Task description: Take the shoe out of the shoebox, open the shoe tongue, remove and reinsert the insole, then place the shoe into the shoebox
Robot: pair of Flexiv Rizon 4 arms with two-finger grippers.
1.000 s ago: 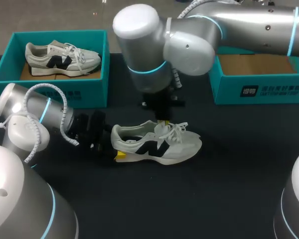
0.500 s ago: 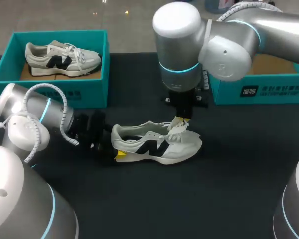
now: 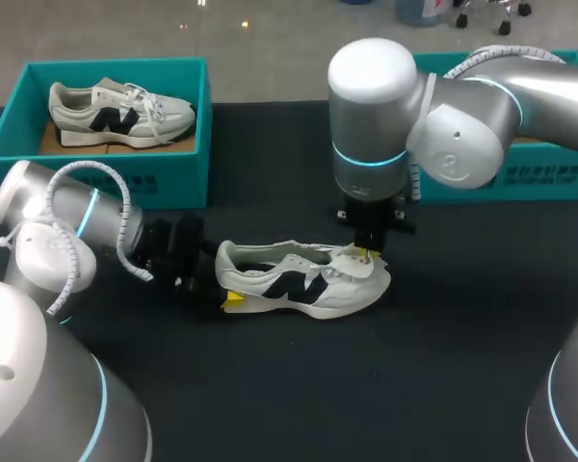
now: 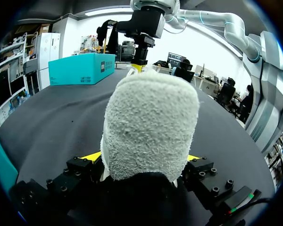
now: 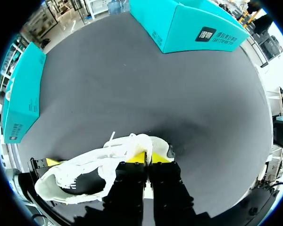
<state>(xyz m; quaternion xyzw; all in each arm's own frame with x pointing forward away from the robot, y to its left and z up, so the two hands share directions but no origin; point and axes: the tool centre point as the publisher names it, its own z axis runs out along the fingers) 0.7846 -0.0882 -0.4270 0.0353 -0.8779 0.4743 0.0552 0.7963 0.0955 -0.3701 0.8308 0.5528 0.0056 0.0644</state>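
A pale grey shoe (image 3: 299, 284) with a dark logo lies on its sole on the black table, toe to the right. My left gripper (image 3: 226, 292) is at its heel; in the left wrist view the fuzzy heel (image 4: 151, 122) fills the space between the two fingers of that gripper (image 4: 144, 159), touching both. My right gripper (image 3: 366, 254) comes down from above over the laces. In the right wrist view it (image 5: 148, 157) is shut on the white tongue (image 5: 139, 142), which is pulled up and toward the toe.
A teal shoebox (image 3: 106, 183) at the back left holds a second, matching shoe (image 3: 116, 111). Another teal box (image 3: 530, 178) stands at the back right, partly hidden by my right arm. The black table runs bare in front of the shoe.
My right arm has swung to the right and come down, drawing the tongue toward the toe. The left arm and the shoe's heel have stayed put.
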